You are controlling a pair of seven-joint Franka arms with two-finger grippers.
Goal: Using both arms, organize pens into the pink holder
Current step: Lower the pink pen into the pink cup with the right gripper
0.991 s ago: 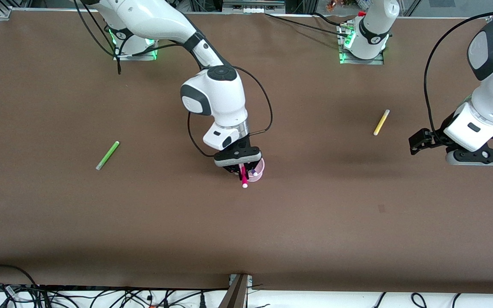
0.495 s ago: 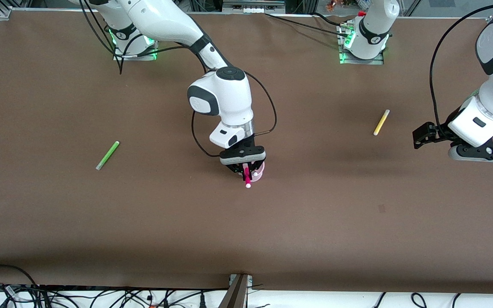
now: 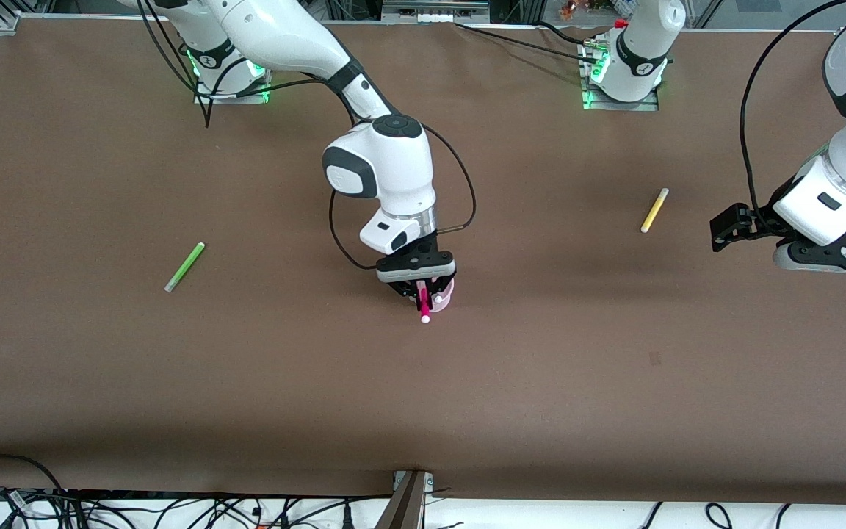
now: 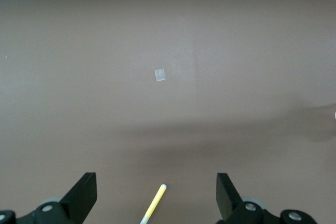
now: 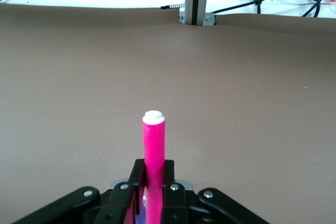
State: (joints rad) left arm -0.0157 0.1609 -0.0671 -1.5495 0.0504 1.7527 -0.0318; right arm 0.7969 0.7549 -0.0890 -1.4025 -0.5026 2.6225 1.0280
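My right gripper is shut on the magenta pen, which it holds at a slant by the middle over the pink holder. The right wrist view shows the magenta pen clamped between the black fingers, pale end up. A purple pen stands in the holder, mostly hidden under the gripper. The yellow pen lies on the table toward the left arm's end. My left gripper hangs open and empty near it; the left wrist view has the yellow pen between the spread fingers. The lime green pen lies toward the right arm's end.
A brown mat covers the whole table. A small pale square mark sits on it nearer the front camera than the yellow pen. Both arm bases stand along the edge farthest from the front camera. Cables lie off the near edge.
My right gripper carried the magenta pen a little toward the left arm's end, over the holder, and is still moving. The left arm drifted slightly toward its own end of the table.
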